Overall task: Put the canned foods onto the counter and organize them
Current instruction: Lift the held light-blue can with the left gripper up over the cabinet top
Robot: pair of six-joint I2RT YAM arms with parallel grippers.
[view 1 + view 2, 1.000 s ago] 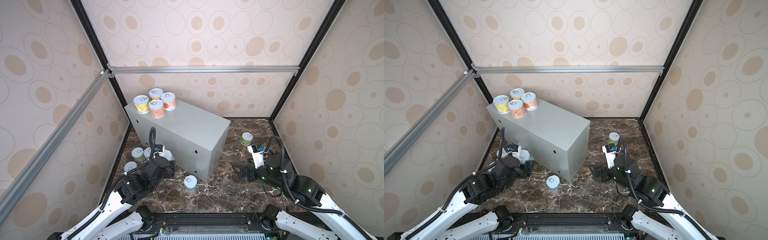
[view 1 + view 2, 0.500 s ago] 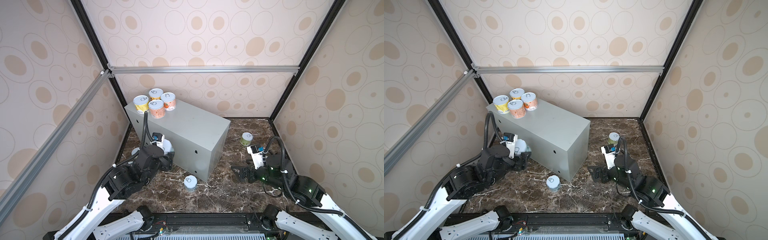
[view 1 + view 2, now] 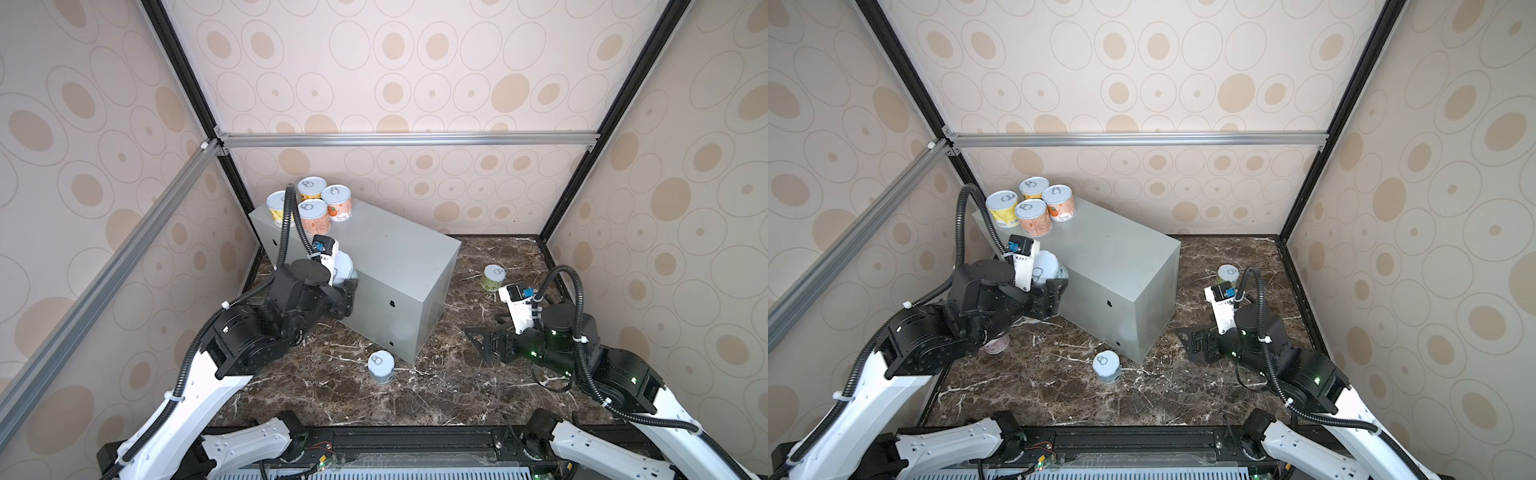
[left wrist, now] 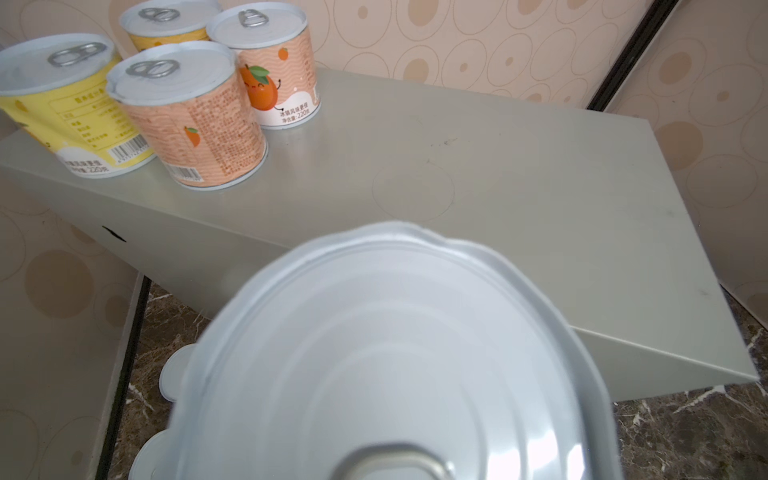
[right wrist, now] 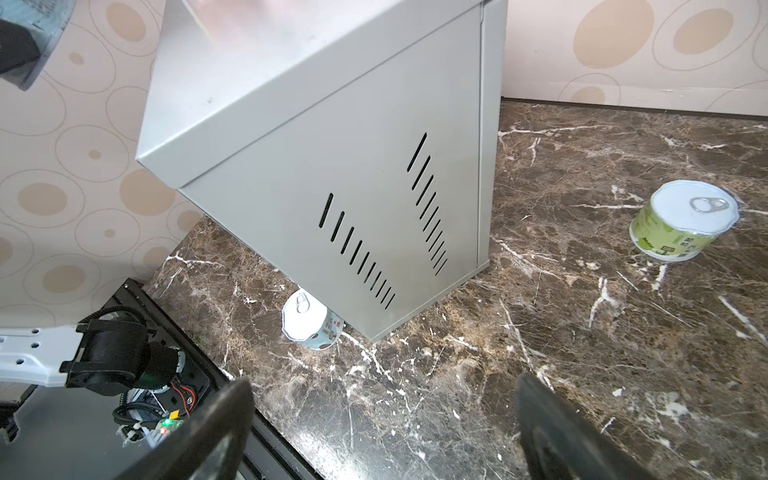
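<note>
The short round can with a silvery pull-tab lid (image 3: 1045, 268) is clamped between the fingers of the left gripper (image 3: 1054, 289). It is held clear of the floor and tilted, just before the long front side of the big grey metal box-shaped desk (image 3: 395, 249). On the top of the desk, at its far left corner, four upright cans with yellow and peach-orange labels (image 3: 314, 218) stand close together in a cluster. On the dark brown marble floor (image 3: 457, 395) a pale blue can (image 3: 380, 365) stands upright just beside the near front corner of the desk, and a green can (image 3: 493, 277) stands apart from the desk's right end. The right gripper (image 3: 1188, 345) hovers low near this same end, its fingers wide apart and holding nothing
</note>
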